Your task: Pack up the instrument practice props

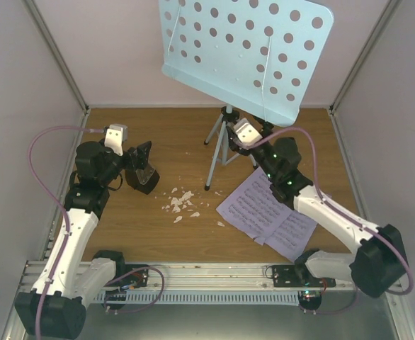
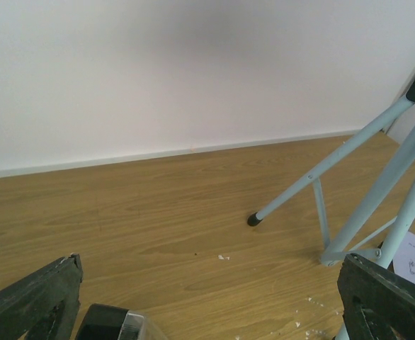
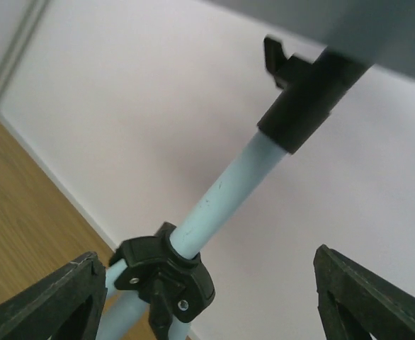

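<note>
Light-blue metal fills our top view: the music stand [image 1: 246, 53] stands upright on its tripod toward the back of the wooden table [image 1: 144, 234], its hole-dotted desk tilted above the right arm. Our right gripper [image 3: 206, 265] has its fingers wide apart on either side of the stand's pole, touching nothing. The lilac sheet-music pages [image 1: 264, 212] lie flat in front of the tripod, partly under the right arm. Our left gripper [image 2: 209, 283] is likewise spread, high over the table's left side. The small black metronome [image 2: 108, 322] sits below it, and we cannot tell whether they touch. White crumbs [image 1: 180, 202] lie scattered between metronome and pages.
</note>
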Tool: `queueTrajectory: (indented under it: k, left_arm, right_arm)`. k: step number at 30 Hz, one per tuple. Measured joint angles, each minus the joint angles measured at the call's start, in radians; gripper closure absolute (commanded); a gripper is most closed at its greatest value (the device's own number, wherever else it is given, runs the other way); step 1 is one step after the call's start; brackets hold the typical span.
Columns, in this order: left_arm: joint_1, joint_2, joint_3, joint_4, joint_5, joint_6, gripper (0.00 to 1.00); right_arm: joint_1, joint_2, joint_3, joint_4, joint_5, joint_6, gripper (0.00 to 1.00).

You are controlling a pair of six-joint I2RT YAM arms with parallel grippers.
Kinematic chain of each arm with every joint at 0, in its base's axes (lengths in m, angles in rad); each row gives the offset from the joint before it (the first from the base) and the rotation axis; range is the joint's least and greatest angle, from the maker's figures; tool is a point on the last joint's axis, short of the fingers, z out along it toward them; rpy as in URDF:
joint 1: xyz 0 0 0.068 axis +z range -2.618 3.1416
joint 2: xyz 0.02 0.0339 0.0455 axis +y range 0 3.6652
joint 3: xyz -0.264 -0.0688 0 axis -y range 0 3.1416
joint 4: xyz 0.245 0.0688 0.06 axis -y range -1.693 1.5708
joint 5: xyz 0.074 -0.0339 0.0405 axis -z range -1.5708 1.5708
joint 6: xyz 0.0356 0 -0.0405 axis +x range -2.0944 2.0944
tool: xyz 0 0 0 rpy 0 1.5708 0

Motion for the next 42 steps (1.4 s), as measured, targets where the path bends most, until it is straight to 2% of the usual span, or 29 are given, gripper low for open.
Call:
queueTrajectory:
  k: [5,9,14,21,25,32,37,42]
  left_arm:
    - [-0.002,0.000,0.000,0.000,0.000,0.000,0.02]
    - [-0.002,0.003,0.000,-0.001,-0.001,0.000,0.02]
    - [-0.002,0.003,0.000,-0.002,-0.001,0.000,0.02]
    - [-0.002,0.005,0.000,-0.002,0.000,0.000,0.02]
    - [-0.003,0.005,0.000,-0.002,-0.001,0.000,0.02]
    - [-0.003,0.005,0.000,-0.002,0.000,0.000,0.02]
    - [-0.004,0.003,0.000,-0.002,0.000,0.000,0.02]
    - [-0.004,0.002,0.000,-0.002,0.004,0.000,0.02]
  right_arm:
    - [0.000,-0.098,-0.090,0.036,-0.086,0.137,0.16]
    - [0.000,-0.146,-0.152,0.045,-0.126,0.272,0.10]
    - [-0.009,-0.232,-0.314,0.086,-0.153,0.528,0.09]
    - [-0.104,-0.233,-0.470,0.186,-0.235,1.015,0.14]
    - [-0.137,-0.204,-0.457,0.233,-0.269,1.318,0.12]
    - [-0.142,-0.075,-0.279,0.215,-0.340,1.821,0.12]
    - [-0.142,0.000,-0.219,0.261,-0.378,2.091,0.18]
    - [-0.142,0.036,-0.142,0.187,-0.380,2.239,0.25]
